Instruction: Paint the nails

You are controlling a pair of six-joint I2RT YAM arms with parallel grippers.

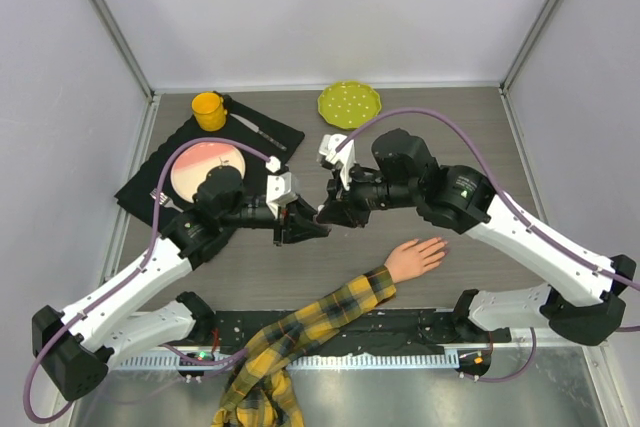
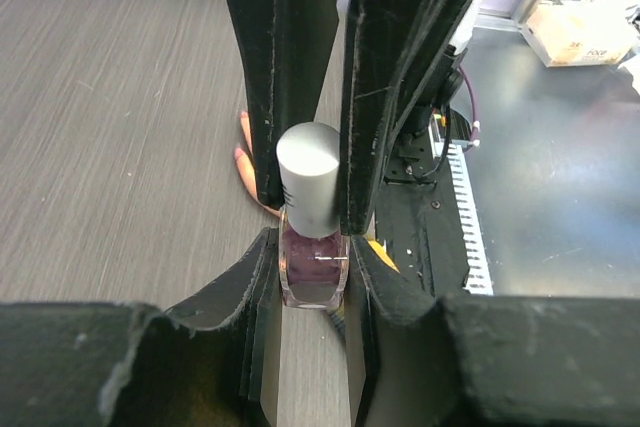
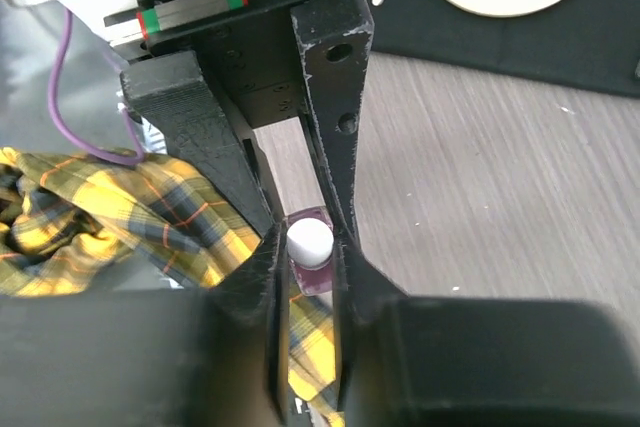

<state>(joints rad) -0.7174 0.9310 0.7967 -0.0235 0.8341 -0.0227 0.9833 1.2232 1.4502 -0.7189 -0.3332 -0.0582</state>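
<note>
While the left pincer (image 2: 314, 247) clamps the purple glass body of a small polish bottle (image 2: 313, 282) over the middle of the grey desk (image 1: 450, 137), the right pincer (image 3: 308, 242) meets it tip to tip, its two fingers pressed against either side of the bottle's pale cap (image 2: 308, 177). The cap sits on the bottle. The mannequin hand (image 1: 415, 257) lies flat on the desk, near the pincers on the robot's side and right of centre, beside the right arm. Its nails (image 1: 438, 245), at the fingertips pointing right, are too small to make out, and neither pincer touches them. Its yellow-and-black plaid sleeve (image 1: 330, 312) trails towards the near edge. At the far left, a black mat (image 1: 150, 187) carries a pink plate (image 1: 205, 169) and a yellow cup (image 1: 208, 110); a yellow-green dish (image 1: 349, 104) stands at the far edge.
</note>
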